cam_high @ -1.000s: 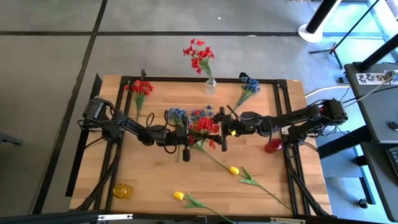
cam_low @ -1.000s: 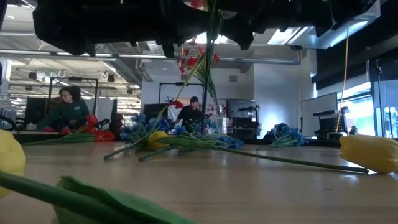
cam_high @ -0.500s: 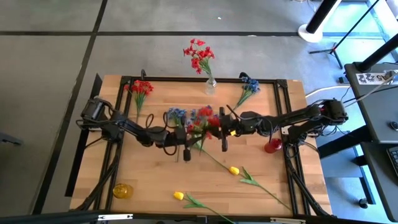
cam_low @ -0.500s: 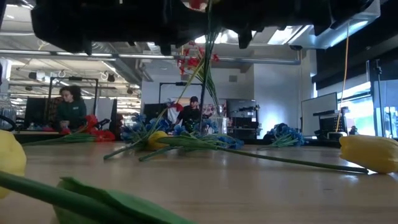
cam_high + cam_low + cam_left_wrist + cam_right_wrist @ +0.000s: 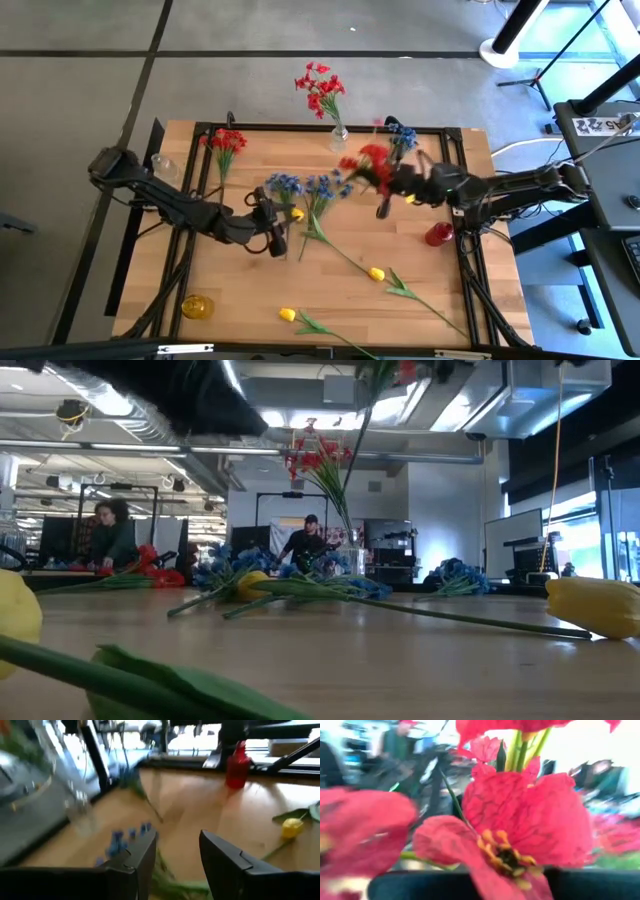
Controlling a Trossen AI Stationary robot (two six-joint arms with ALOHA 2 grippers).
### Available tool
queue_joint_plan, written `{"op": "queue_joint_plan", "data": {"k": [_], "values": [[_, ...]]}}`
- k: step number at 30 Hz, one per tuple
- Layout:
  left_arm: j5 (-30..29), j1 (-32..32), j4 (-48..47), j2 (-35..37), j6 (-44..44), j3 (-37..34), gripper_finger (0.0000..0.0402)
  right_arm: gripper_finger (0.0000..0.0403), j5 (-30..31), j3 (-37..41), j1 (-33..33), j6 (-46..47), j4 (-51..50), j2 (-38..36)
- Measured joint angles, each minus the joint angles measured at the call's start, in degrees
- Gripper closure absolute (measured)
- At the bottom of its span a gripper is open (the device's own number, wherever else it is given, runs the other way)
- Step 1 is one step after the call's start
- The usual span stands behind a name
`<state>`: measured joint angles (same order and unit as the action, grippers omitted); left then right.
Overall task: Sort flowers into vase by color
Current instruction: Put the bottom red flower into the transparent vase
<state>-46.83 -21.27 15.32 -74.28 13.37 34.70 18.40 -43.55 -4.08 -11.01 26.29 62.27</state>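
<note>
Clutching a red bunch [image 5: 366,162] above the table [image 5: 250,290], right gripper [image 5: 385,192] clamped on its stems, left gripper [image 5: 276,240] parted, empty, beside blue blooms [image 5: 285,185].

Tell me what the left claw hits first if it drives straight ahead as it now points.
Probably the blue flowers just beyond the left claw; the red vase stands much farther off. Depth is uncertain.
</note>
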Motion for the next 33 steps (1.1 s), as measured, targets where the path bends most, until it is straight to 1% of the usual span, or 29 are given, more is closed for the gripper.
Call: {"op": "queue_joint_plan", "data": {"k": [2,4,7,10,12,15,18,21,23,28,33], "values": [[0.2,0.0,-0.4,-0.6,4.4,-2.0,0.0258,0.0389,4.4,0.0,0.3,-4.3,2.2,-1.4],[0.8,0.1,1.2,-1.8,7.7,-3.6,0.0259,0.0387,7.7,0.0,1.9,-7.3,5.8,-1.5],[0.9,0.1,3.9,-3.5,10.8,-5.2,0.0259,0.0394,7.5,0.0,6.4,-10.0,11.3,0.2],[0.9,0.1,5.2,-4.6,11.9,-5.5,0.0259,0.0397,7.5,0.0,13.3,-9.2,12.8,2.4],[0.9,0.1,5.3,-5.0,12.7,-5.5,0.0259,0.0394,6.1,0.0,18.7,-5.3,12.4,3.9],[0.9,0.0,5.4,-5.2,13.9,-5.5,0.0260,0.0393,0.8,0.0,25.9,1.2,11.3,6.9],[0.8,0.0,5.4,-5.2,14.1,-5.5,0.0260,0.0398,-4.4,-0.2,30.8,6.4,10.9,9.7],[-0.5,0.0,5.4,-5.2,14.2,-5.5,0.0260,0.0398,-7.4,-1.9,32.9,9.4,10.4,11.4],[-0.6,0.0,5.3,-5.2,14.6,-5.5,0.0260,0.0395,-8.6,-4.1,33.1,10.1,8.8,12.1],[-0.6,0.0,5.3,-5.2,15.2,-5.5,0.0260,0.0397,-8.9,-9.7,33.0,8.0,0.9,13.7],[-0.7,0.0,5.3,-5.2,16.2,-5.5,0.0260,0.0396,-7.8,-11.1,33.0,7.3,-0.7,15.0]]}}
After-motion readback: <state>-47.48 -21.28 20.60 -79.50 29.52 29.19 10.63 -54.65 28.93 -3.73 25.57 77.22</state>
